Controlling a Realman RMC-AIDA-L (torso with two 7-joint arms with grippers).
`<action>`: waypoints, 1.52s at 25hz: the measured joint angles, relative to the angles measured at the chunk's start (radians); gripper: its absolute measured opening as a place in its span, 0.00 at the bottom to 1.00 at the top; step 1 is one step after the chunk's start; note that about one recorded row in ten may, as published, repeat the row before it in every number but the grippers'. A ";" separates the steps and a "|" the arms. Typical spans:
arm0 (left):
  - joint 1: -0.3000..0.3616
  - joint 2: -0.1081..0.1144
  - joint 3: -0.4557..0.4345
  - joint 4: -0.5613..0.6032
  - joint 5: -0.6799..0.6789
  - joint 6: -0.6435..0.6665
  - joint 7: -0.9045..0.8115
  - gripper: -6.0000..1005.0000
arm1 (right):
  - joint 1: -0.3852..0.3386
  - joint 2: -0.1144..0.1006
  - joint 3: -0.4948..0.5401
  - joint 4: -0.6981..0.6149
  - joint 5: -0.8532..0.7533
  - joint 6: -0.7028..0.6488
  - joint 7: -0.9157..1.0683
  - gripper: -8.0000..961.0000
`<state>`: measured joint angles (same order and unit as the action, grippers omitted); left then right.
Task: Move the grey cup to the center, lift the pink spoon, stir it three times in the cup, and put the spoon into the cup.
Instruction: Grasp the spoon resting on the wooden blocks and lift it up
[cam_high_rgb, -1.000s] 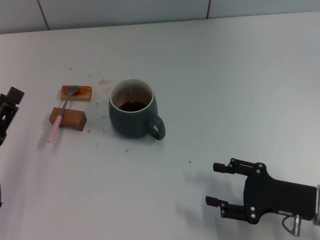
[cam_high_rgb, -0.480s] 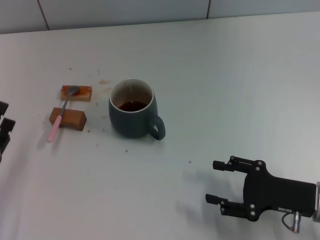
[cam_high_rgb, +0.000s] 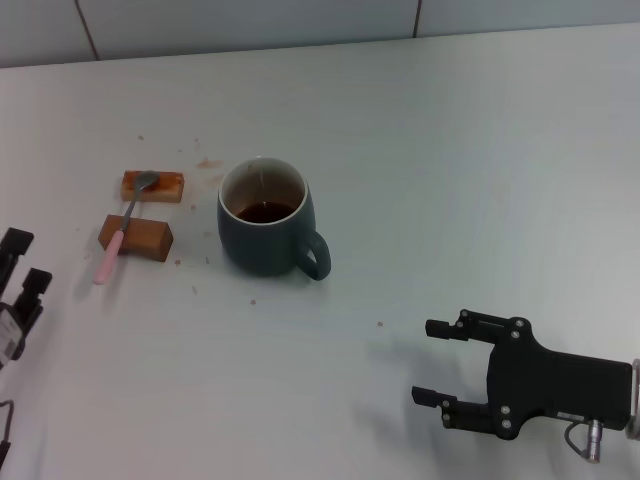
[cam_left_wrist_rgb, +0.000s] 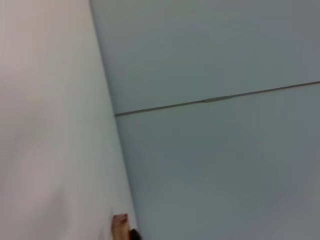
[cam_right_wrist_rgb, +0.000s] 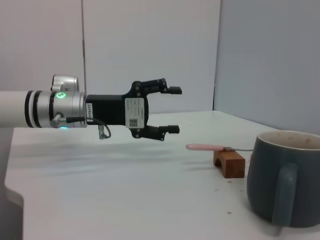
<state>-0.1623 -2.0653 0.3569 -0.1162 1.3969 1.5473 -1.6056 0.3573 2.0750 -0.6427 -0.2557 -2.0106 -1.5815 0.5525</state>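
Observation:
The grey cup (cam_high_rgb: 262, 225) stands left of the table's middle with brown liquid inside and its handle (cam_high_rgb: 314, 256) toward me and to the right; it also fills the right wrist view's corner (cam_right_wrist_rgb: 282, 181). The pink spoon (cam_high_rgb: 110, 255) lies across two wooden blocks (cam_high_rgb: 136, 237) left of the cup, its metal bowl on the far block; the right wrist view shows the pink spoon (cam_right_wrist_rgb: 207, 147) resting level. My left gripper (cam_high_rgb: 28, 258) is open at the left edge, near the spoon's handle end, and the left gripper (cam_right_wrist_rgb: 173, 109) holds nothing. My right gripper (cam_high_rgb: 427, 362) is open and empty at the near right.
The far wooden block (cam_high_rgb: 153, 186) sits behind the near one. Brown crumbs and stains (cam_high_rgb: 208, 163) dot the table around the cup. A tiled wall (cam_high_rgb: 250, 20) bounds the table's far edge. The left wrist view catches only wall, table and one block's end (cam_left_wrist_rgb: 120, 227).
My left gripper has moved down at the left edge and turned a good deal. The right arm, cup and spoon have not moved.

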 joint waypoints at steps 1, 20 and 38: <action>-0.002 -0.001 0.005 -0.001 0.000 -0.014 -0.011 0.84 | 0.000 0.000 0.000 0.000 0.000 0.000 0.000 0.75; -0.054 -0.005 0.028 -0.027 0.004 -0.134 -0.099 0.83 | 0.009 0.001 0.000 -0.001 -0.001 0.006 0.000 0.75; -0.106 -0.007 0.020 -0.055 0.004 -0.177 -0.106 0.80 | 0.026 0.001 0.002 0.000 0.001 0.009 0.006 0.75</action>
<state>-0.2685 -2.0722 0.3773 -0.1708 1.4004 1.3702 -1.7120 0.3836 2.0755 -0.6405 -0.2562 -2.0099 -1.5722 0.5590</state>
